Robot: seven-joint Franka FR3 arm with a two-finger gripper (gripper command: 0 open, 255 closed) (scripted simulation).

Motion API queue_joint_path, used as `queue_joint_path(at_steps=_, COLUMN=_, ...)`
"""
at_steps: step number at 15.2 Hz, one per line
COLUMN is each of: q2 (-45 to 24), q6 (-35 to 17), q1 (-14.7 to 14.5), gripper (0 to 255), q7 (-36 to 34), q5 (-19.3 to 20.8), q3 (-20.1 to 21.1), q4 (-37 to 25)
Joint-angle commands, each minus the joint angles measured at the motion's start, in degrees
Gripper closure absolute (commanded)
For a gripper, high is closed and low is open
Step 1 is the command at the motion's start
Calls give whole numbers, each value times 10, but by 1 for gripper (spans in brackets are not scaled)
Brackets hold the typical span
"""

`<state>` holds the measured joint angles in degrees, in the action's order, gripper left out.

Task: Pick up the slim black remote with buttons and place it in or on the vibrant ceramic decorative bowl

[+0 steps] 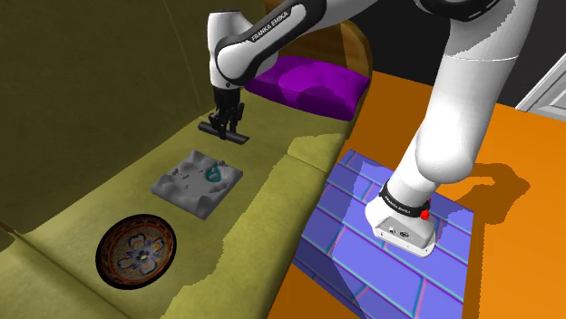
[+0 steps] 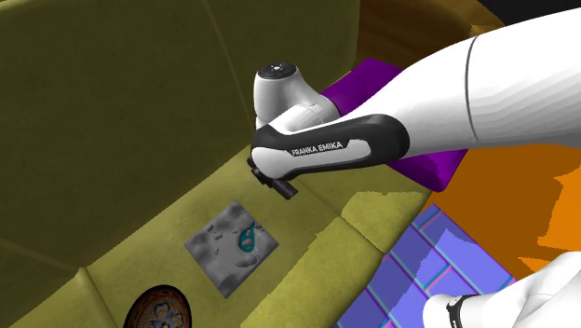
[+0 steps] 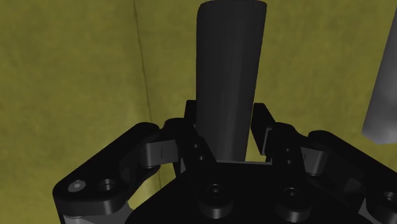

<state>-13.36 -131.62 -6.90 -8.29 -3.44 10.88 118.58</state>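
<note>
Remote [image 3: 229,63], slim, smooth, dark, clasped by tool [image 3: 226,130].

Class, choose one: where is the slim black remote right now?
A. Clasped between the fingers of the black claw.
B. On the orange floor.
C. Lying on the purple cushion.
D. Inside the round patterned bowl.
A: the slim black remote sits clasped between the two fingers of the black claw, over the olive sofa seat and away from the round patterned bowl.
</note>
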Motion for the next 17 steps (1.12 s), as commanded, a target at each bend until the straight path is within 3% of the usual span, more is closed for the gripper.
queue_joint_path(at_steps=1, q2=9, q6=13, q1=0, gripper=255, q7=0, q5=-2, q3=1, q4=-3)
queue_joint_path(at_steps=17, q2=67, q6=125, q1=4, gripper=255, q7=-2, q5=-9, q3=2, q4=-59)
